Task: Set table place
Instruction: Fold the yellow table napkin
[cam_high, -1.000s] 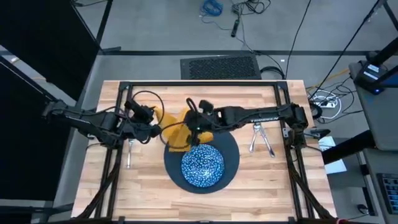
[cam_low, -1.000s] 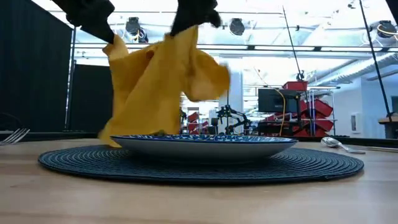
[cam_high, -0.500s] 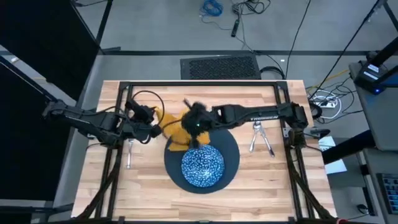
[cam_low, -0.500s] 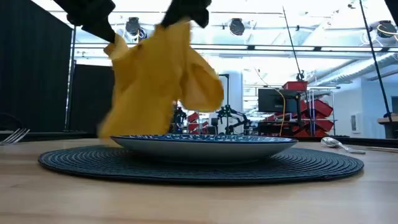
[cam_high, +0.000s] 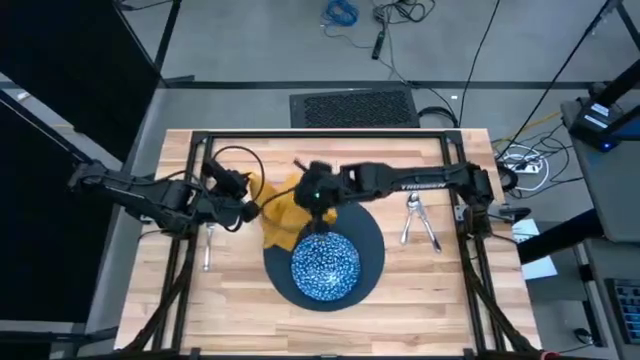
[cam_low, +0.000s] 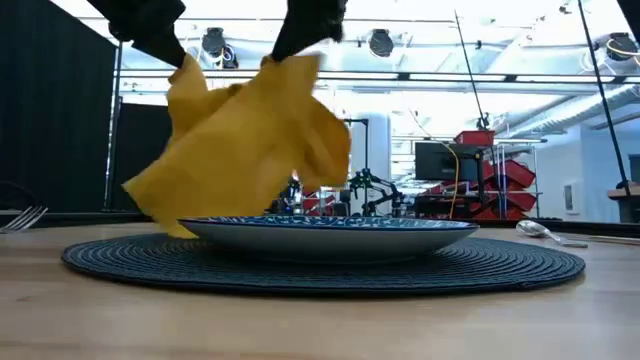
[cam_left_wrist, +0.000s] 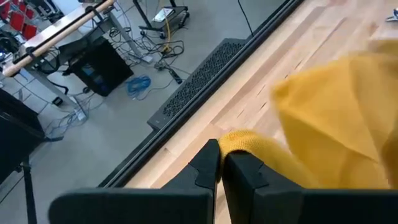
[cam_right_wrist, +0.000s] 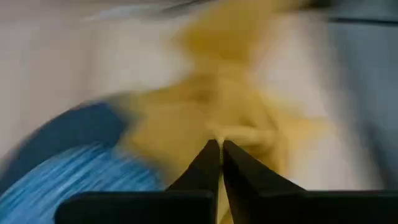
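Nearest us in the low view lies the large dark blue-grey round woven placemat (cam_low: 320, 265) on the pale wood-plank tabletop (cam_low: 300, 325), carrying the smaller blue-and-white speckled round dish (cam_low: 330, 230). Just behind, at the dish's ten o'clock seen from above, the mustard-yellow cloth napkin (cam_low: 240, 150) hangs in the air between our two arms. Our left gripper (cam_left_wrist: 219, 163) has its jaws pinched tight on one corner; our right gripper (cam_right_wrist: 220, 149) has its jaws closed on another fold. Farther off, a silver fork (cam_low: 22, 217) lies at nine o'clock, a silver spoon (cam_low: 545, 233) at three. We judge the risk is the drooping cloth dragging across the dish, or one corner slipping free if we pull apart unevenly
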